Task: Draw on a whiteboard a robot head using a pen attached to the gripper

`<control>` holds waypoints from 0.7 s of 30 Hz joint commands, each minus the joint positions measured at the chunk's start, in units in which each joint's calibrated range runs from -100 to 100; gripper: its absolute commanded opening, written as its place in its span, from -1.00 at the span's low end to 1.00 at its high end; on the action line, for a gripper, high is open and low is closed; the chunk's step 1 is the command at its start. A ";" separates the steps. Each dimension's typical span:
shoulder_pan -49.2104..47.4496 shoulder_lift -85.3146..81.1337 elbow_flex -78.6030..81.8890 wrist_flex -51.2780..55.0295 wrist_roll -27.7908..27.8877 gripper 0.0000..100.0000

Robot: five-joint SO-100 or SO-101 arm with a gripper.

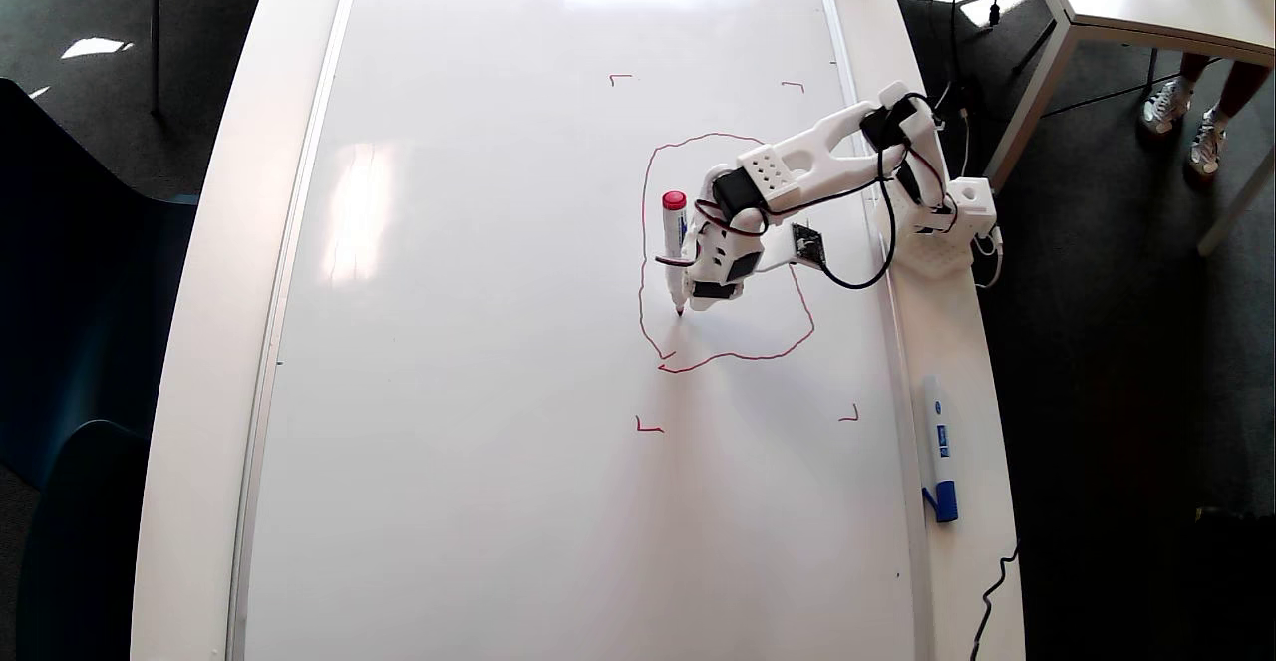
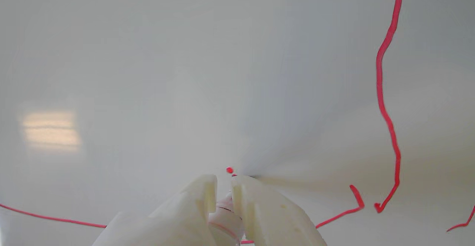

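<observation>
The whiteboard (image 1: 478,342) covers nearly the whole table in the overhead view, its thin silver frame running down the left and right edges. Right of its centre sits the robot head (image 1: 653,192), so far only a wobbly red outline (its line ends overlap at the near-left corner without quite meeting), framed by four small red corner marks (image 1: 648,428). The white arm (image 1: 827,158) reaches leftward from its base (image 1: 947,227) at the board's right edge, crossing over the outline's interior. The gripper (image 1: 686,277) points down at the board just inside the outline's left side, its two fingers (image 2: 259,209) closed on nothing, with the pen (image 1: 675,247) alongside them; in the wrist view only a narrow gap shows between them, with the pen's barrel (image 2: 224,220) visible behind it. The pen's red cap end is up and its dark tip is at the board surface. A small red dot (image 2: 229,170) lies on the board just beyond the fingertips. Near the right frame lies a white marker with a blue cap (image 1: 939,447).
</observation>
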 commanded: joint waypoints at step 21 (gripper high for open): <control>-2.36 -0.50 3.99 -3.27 -2.40 -0.98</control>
